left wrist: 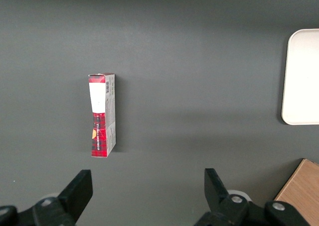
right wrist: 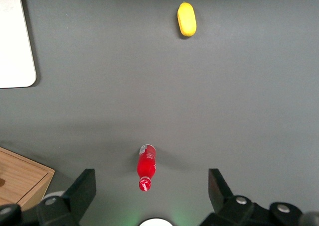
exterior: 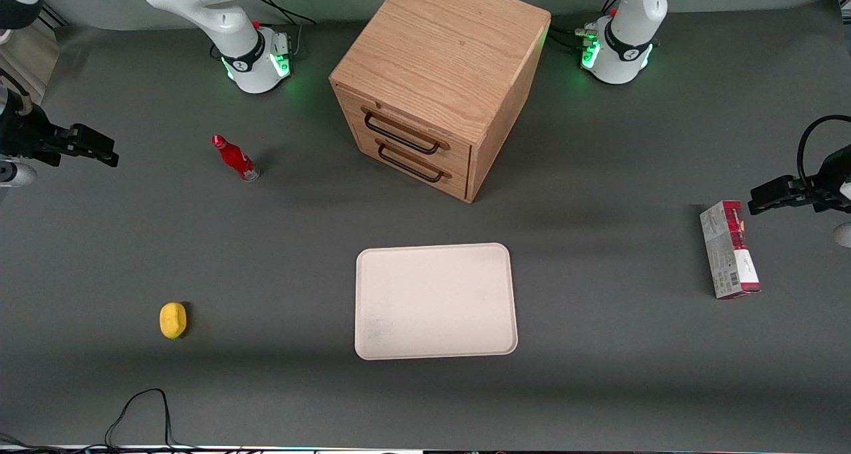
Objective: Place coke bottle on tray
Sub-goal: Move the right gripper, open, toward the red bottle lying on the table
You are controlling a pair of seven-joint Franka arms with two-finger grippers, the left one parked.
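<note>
The coke bottle (exterior: pixel 234 157), small and red with a red cap, stands upright on the grey table toward the working arm's end, farther from the front camera than the tray. The cream-white tray (exterior: pixel 435 301) lies flat and bare in the middle of the table, in front of the cabinet's drawers. My gripper (exterior: pixel 106 149) hangs open well above the table at the working arm's end, apart from the bottle. In the right wrist view the coke bottle (right wrist: pixel 146 167) shows far below, between the spread fingers of the gripper (right wrist: pixel 151 172), and a corner of the tray (right wrist: pixel 12 42) is visible.
A wooden drawer cabinet (exterior: pixel 439 82) with two shut drawers stands mid-table, farther from the front camera than the tray. A yellow lemon (exterior: pixel 173 320) lies nearer the front camera than the bottle. A red-and-white carton (exterior: pixel 729 249) lies toward the parked arm's end. A black cable (exterior: pixel 143 407) loops at the front edge.
</note>
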